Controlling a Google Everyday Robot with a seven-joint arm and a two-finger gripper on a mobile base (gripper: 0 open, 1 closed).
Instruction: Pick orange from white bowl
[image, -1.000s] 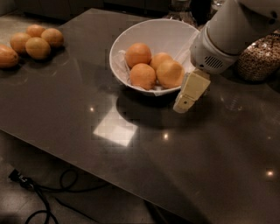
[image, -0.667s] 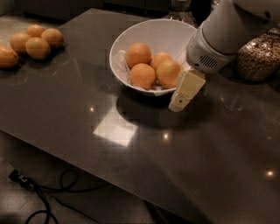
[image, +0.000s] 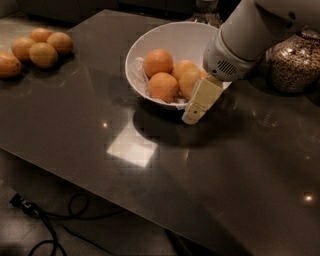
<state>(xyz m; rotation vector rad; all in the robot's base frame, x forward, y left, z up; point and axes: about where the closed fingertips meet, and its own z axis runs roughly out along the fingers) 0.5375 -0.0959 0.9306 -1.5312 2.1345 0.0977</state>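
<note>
The white bowl (image: 137, 55) stands at the back middle of the dark table, lined with crinkled white paper. Several oranges lie in it. The yellow-orange, slightly oval orange (image: 191, 81) lies at the right front, beside two rounder ones (image: 158, 62) (image: 163, 86). My gripper (image: 195, 112) hangs from the white arm (image: 245, 37) at the bowl's right front rim. It points down and to the left, its cream tip just outside and below the rim, right next to that orange. It holds nothing that I can see.
A group of loose oranges (image: 42, 50) lies at the far left of the table. A glass jar of grains (image: 295, 62) stands to the right of the bowl, another jar (image: 205, 7) behind it. Black cables (image: 50, 220) lie on the floor below the table's front edge.
My gripper has moved a little to the left, closer along the bowl's front rim. The oranges and the bowl have not moved.
</note>
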